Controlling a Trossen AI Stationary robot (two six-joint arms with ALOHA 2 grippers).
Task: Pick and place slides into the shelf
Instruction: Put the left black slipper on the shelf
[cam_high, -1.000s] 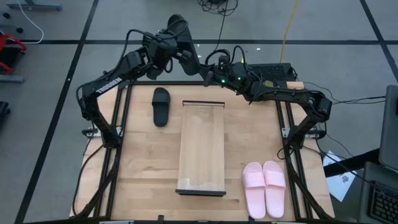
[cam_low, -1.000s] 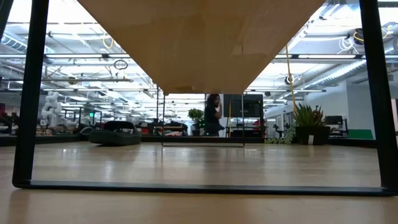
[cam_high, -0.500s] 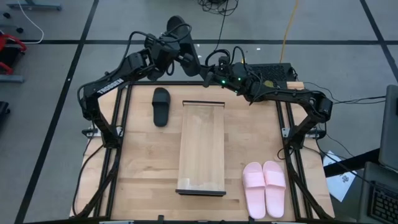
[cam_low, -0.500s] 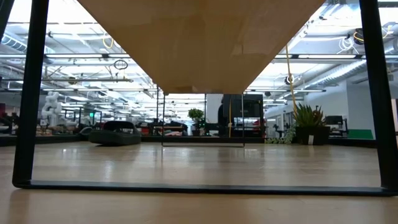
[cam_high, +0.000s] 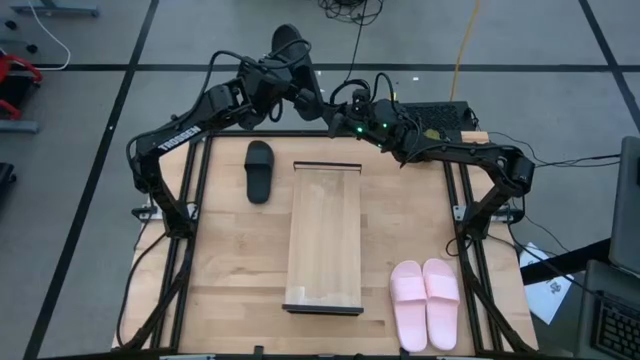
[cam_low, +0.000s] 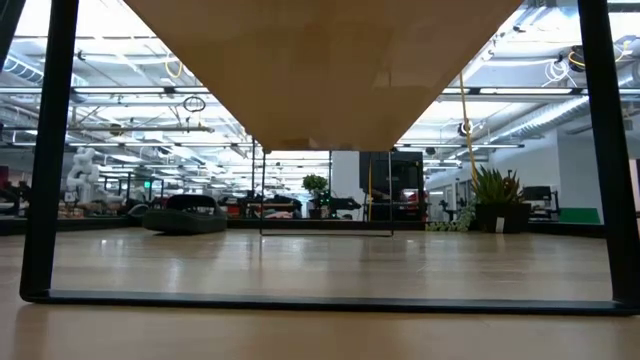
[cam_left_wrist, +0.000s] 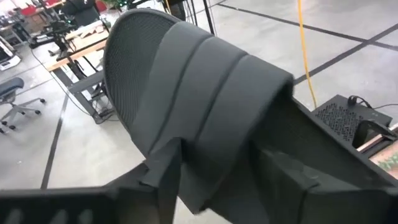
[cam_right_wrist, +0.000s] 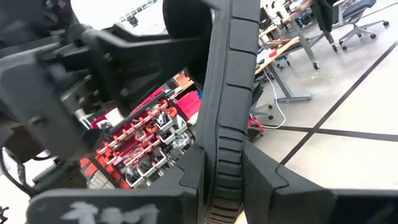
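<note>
Above the table's far edge, the right (cam_high: 318, 98) tool clamps one black slide (cam_left_wrist: 186, 124) as the left lets go of it.

your right claw (cam_right_wrist: 225, 180) has its two dark fingers (cam_right_wrist: 264, 180) pressed against either side of a black slide (cam_right_wrist: 233, 81), seen edge-on with its ribbed sole rim running up between them. the left arm (cam_right_wrist: 81, 81) is letting go of the same slide from the far side. behind it you see red bins (cam_right_wrist: 140, 146), a grey floor (cam_right_wrist: 354, 130) and chairs (cam_right_wrist: 348, 18).
</note>
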